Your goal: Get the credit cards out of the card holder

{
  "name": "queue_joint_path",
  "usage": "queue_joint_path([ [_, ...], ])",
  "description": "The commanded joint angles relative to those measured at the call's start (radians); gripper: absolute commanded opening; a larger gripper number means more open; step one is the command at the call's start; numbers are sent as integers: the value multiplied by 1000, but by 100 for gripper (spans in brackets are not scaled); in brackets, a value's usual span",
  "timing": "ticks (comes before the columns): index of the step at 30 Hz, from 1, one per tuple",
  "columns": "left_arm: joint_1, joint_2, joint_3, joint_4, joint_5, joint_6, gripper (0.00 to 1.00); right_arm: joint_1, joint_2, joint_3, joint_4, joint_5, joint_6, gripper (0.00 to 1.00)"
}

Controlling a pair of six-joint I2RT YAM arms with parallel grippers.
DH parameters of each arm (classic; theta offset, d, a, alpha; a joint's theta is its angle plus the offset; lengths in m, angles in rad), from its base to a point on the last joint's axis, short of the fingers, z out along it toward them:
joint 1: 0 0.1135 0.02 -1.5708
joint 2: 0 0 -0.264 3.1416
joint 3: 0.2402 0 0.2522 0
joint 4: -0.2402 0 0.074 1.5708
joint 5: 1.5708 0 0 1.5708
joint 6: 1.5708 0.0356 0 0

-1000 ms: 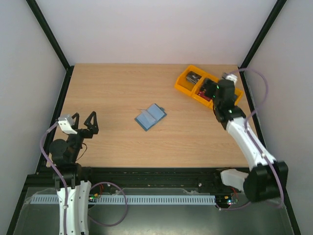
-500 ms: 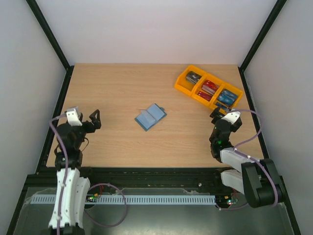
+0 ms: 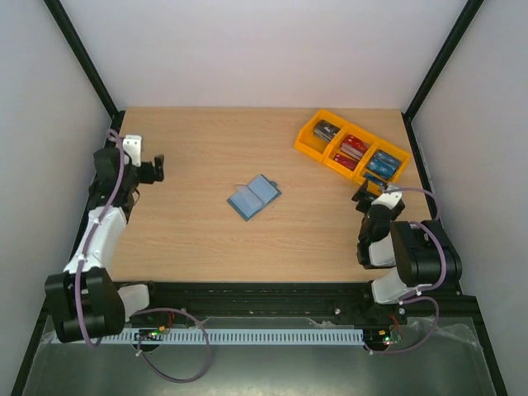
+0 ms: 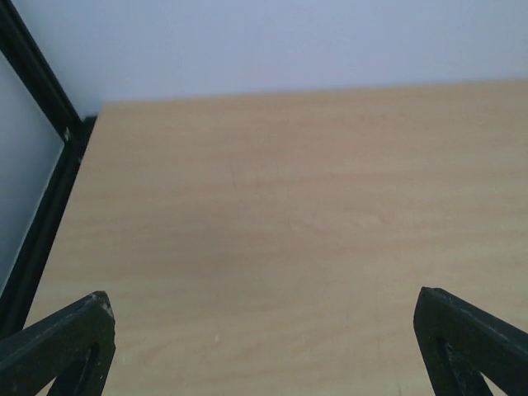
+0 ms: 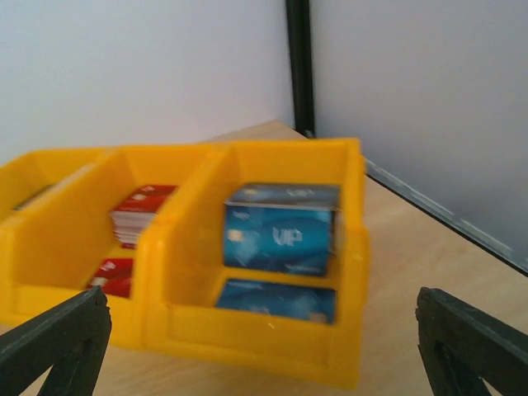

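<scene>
Left gripper [image 3: 154, 169], right gripper [image 3: 365, 193]: both hung released, empty.
Card holder [image 3: 254, 197] lay open mid-desk, credit cards [image 5: 280, 239] in the far-right corner tray [image 3: 307, 140]; any leftover needed a pinned cover, an edge pinch.

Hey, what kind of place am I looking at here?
Probably a robot test cell: a wooden table boxed in by white walls, a left arm and right arm bolted at its near edge, and a yellow tray of sorted cards.
</scene>
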Motion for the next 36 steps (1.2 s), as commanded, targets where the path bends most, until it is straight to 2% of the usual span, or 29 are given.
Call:
queue_joint_path([
  [1,6,130,45,181,38,-100,99,-13,-2,82,-32,-140,-20,99],
  [2,6,177,70,173,42,-111,99,-15,-10,93,-74,-150,-22,99],
  [3,3,223,92,179,35,-114,99,-16,6,85,-29,-158,-26,98],
  [5,-12,250,56,286,-13,-107,99,-17,2,94,-50,-164,-27,99],
  [9,-41,169,-265,787,-26,-142,99,-17,9,114,-81,-152,-24,99],
  [12,-60,174,-425,997,-25,-191,99,-18,9,110,-74,-144,-21,99],
  [14,-74,185,-485,1060,-32,-184,100,-18,5,114,-87,-143,-20,99],
  [16,-86,227,-591,1256,-39,-167,100,-17,7,112,-77,-142,-20,99],
  [20,-111,432,-754,1816,-75,-161,99,-17,8,113,-81,-143,-21,99],
  [21,-113,442,-774,1863,-80,-162,99,-17,6,113,-81,-143,-20,99],
  [29,-116,378,-735,1695,-57,-140,99,-17,8,112,-81,-144,-20,99],
  [36,-122,383,-724,1684,-76,-141,100,-18,7,113,-83,-144,-21,99],
])
